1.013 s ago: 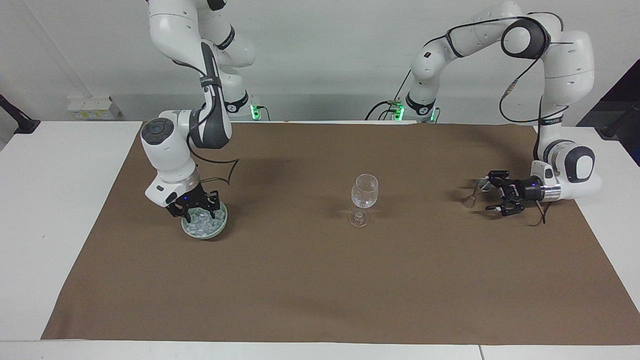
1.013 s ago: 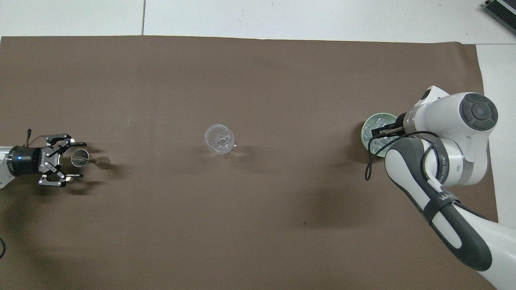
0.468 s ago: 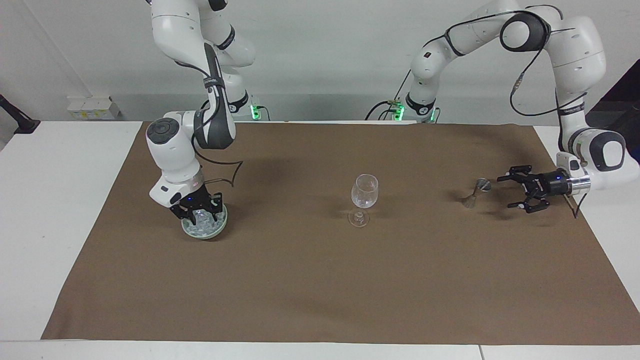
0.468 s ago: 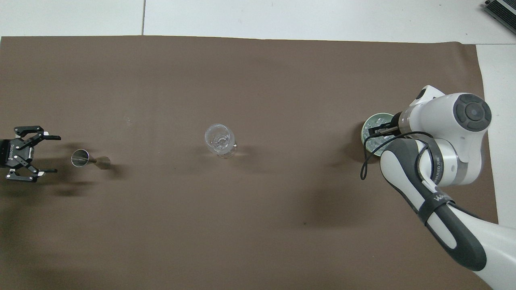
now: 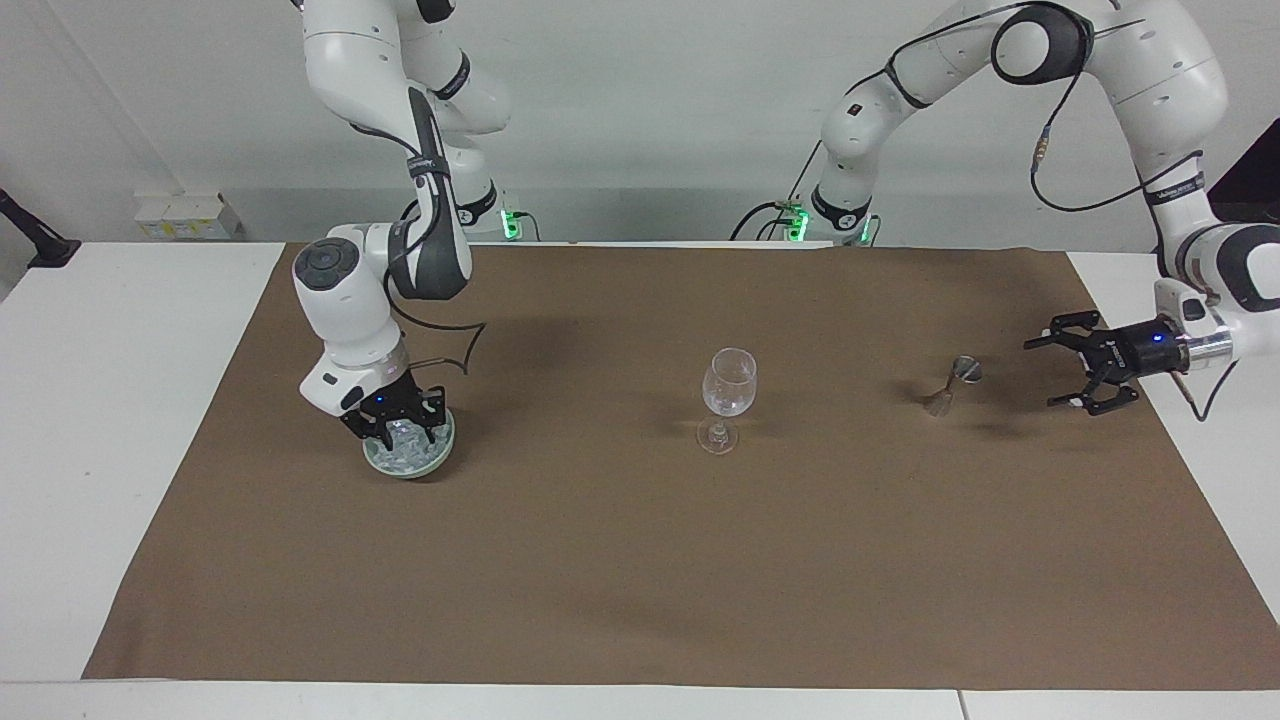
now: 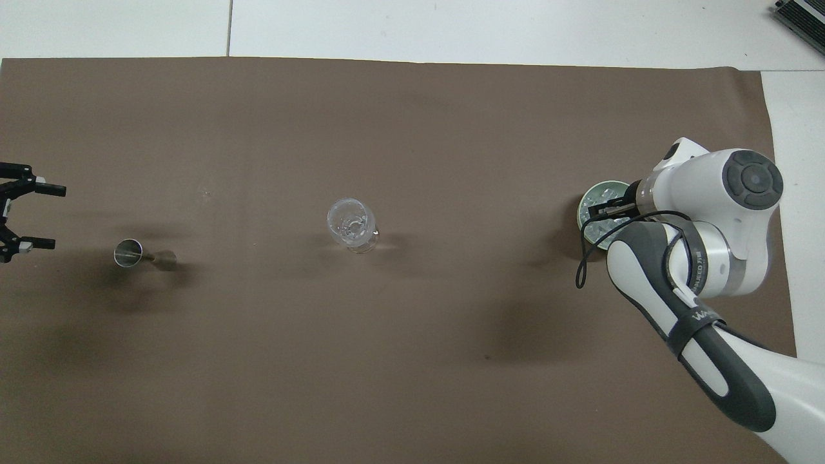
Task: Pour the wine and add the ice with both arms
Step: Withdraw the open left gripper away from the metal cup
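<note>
A clear stemmed wine glass stands upright mid-cloth; it also shows in the overhead view. A small metal jigger stands alone toward the left arm's end. My left gripper is open and empty, held sideways above the cloth's edge, well clear of the jigger. A green bowl with a heap of ice sits toward the right arm's end. My right gripper points down into the ice.
A brown cloth covers most of the white table. The right arm's wrist and forearm hang over the cloth beside the bowl. A small white box sits off the table, by the wall.
My left gripper, open, has drawn back from the jigger toward the left arm's end of the table. My right gripper has stayed in the bowl, shifting slightly.
</note>
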